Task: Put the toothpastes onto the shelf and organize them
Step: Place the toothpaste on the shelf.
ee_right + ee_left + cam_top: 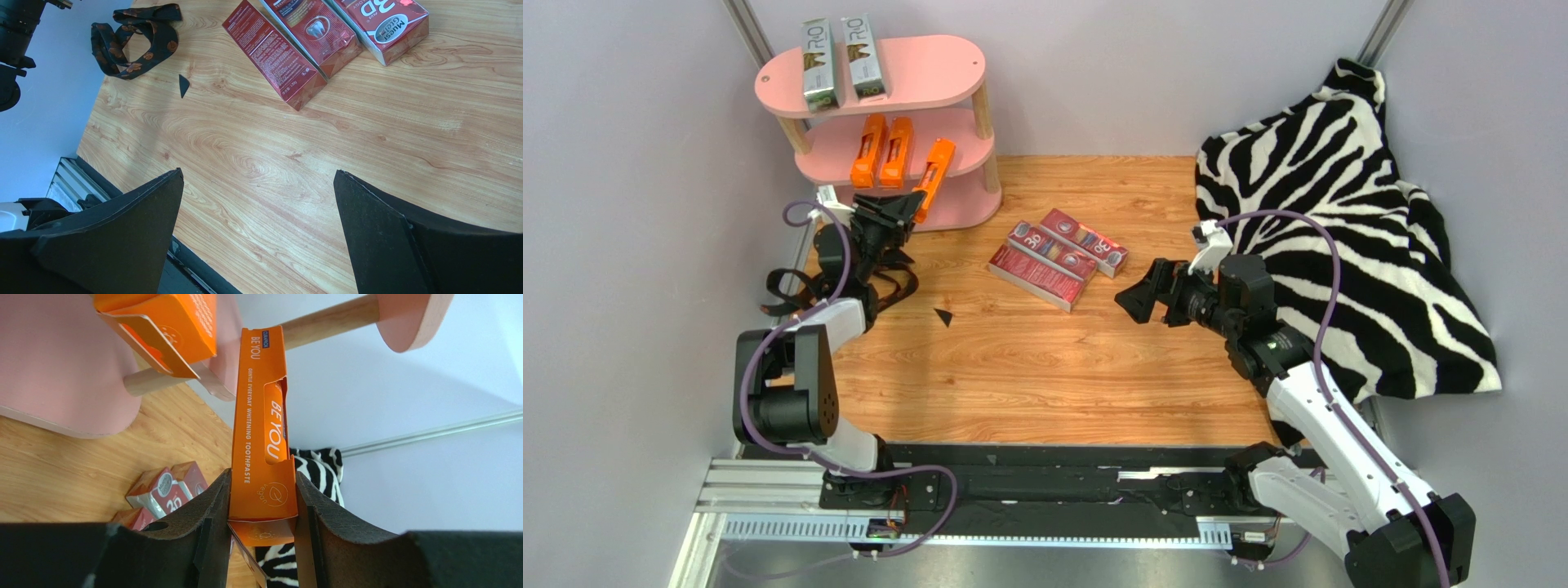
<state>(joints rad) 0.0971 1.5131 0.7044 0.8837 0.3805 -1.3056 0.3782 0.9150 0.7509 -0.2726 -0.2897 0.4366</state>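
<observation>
At the far left, the pink three-tier shelf (928, 61) with oval boards and pale wooden pegs stands on the wood-grain tabletop (1014, 368). Two long silver-grey cartons (817, 61) with teal lettering lie flat on its top board, side by side, their long axes running front to back. The lettering is too small to read. On the middle board lie two bright orange cartons (881, 150), close together, also pointing front to back.

The left end effector (261, 502) is clamped narrowly on the near end of a third orange carton (258, 416). This carton's long axis runs away from the fingers towards the middle board, and its far end is beside a wooden peg (331, 324). Whether it touches the board I cannot tell. Its side reads "BE YOU" and "GENTLE EVERYDAY WHITENING TOOTHPASTE". A cut-out window shows "BE YOU" again.

A black strap (135, 37) lies coiled near the left arm, with a small black triangular scrap (183, 84) just beside it.

In the middle of the tabletop, three dark red cartons (1057, 257) with white print lie flat and touching. Their long axes are parallel and run diagonally from far-left to near-right. One shows a large "3D".

The right end effector (258, 184) hangs over bare wood just right of them, spread wide and holding nothing. A zebra-print cloth (1357, 221) is heaped at the far right.
</observation>
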